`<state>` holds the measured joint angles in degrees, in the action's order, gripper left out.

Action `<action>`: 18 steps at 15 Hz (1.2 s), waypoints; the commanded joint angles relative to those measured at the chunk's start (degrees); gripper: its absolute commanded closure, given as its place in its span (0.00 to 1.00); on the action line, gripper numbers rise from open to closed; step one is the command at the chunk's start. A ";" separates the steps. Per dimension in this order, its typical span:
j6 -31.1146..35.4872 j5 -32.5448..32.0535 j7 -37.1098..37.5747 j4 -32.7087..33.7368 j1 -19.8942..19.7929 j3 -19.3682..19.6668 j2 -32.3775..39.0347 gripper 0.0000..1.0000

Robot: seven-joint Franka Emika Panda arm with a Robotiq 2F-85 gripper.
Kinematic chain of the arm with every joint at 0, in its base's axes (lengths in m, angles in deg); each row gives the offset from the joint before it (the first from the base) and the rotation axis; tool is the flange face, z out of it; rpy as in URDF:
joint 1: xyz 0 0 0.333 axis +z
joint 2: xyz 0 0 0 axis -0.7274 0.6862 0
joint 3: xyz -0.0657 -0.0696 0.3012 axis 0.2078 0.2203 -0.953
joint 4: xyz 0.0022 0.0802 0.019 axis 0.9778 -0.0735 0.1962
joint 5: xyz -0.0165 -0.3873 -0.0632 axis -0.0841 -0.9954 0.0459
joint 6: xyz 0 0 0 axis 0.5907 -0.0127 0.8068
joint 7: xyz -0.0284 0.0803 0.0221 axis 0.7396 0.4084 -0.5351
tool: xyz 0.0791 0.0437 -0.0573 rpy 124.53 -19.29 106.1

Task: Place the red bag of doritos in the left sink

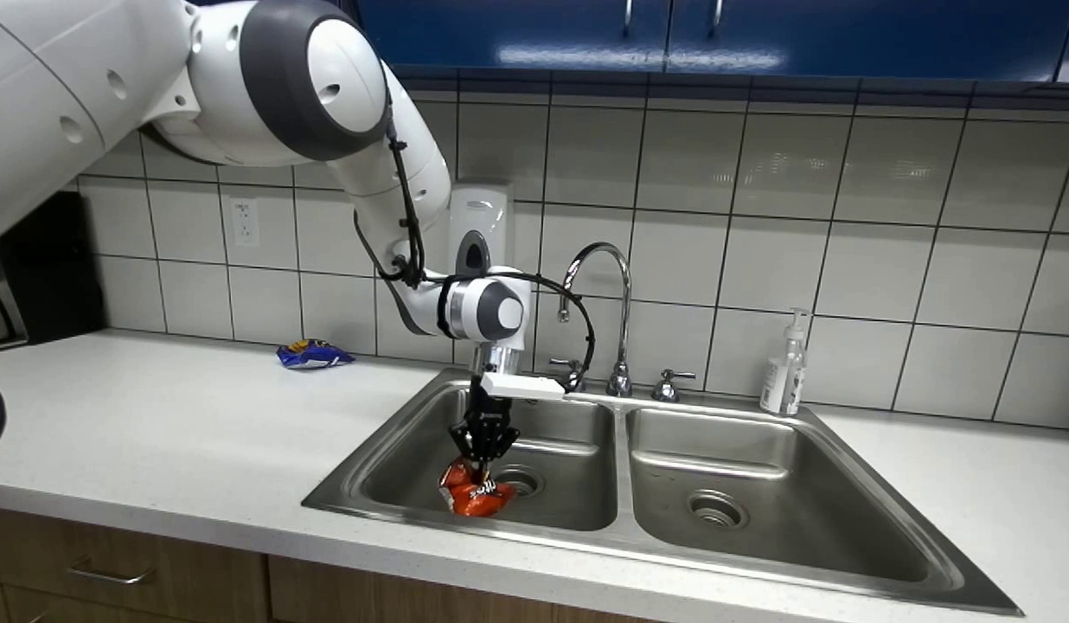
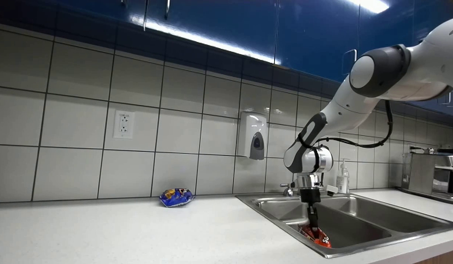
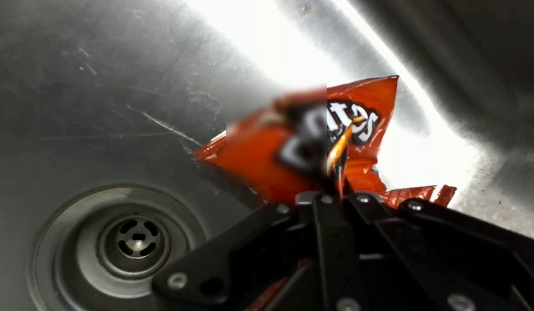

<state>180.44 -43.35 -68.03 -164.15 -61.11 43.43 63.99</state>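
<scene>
Presently pinched: the crumpled red-orange foil Doritos bag (image 1: 476, 500), a raised fold of it caught between the nearly meeting jaws of the black two-fingered gripper (image 3: 341, 195); slack foil probably needs so tight a nip.
Rectangular stainless steel left basin (image 1: 578, 484): the bag is low in its near left part, so the asked-for place looks reached; whether its floor takes the weight, I cannot tell.
Round metal drain (image 3: 138, 240): right of the bag, near but not beneath it, which leaves flat steel for the foil.
Downward reach: the jaws point down into the basin, presumably to keep off its walls.
Blue foil snack bag (image 1: 314, 354): on the white countertop (image 1: 180, 415), left of the basin, near the far wall of pale tiles (image 1: 677, 260), well apart.
Likely next: spread the jaws, rise straight up, watch for clinging foil.
</scene>
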 commanded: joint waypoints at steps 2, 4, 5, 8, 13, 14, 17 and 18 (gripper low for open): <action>-4.00 -0.18 -1.20 3.12 -1.73 -1.47 1.14 1.00; -4.72 -0.34 -0.98 3.25 -1.63 -1.29 1.00 0.72; -4.87 -0.41 -0.96 3.32 -1.62 -1.24 0.93 0.66; -5.37 -0.35 -0.91 3.61 -1.78 -1.19 0.79 0.42; -5.86 -0.16 -1.00 3.70 -2.18 -1.20 -0.32 0.04; -5.85 -0.14 -0.96 3.69 -2.23 -1.17 -0.67 0.00; -5.75 -0.12 -0.99 3.46 -2.37 -1.14 -2.08 0.00; -5.76 -0.09 -0.99 3.37 -2.40 -1.14 -2.66 0.00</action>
<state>176.74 -43.35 -68.03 -160.74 -62.19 43.39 63.84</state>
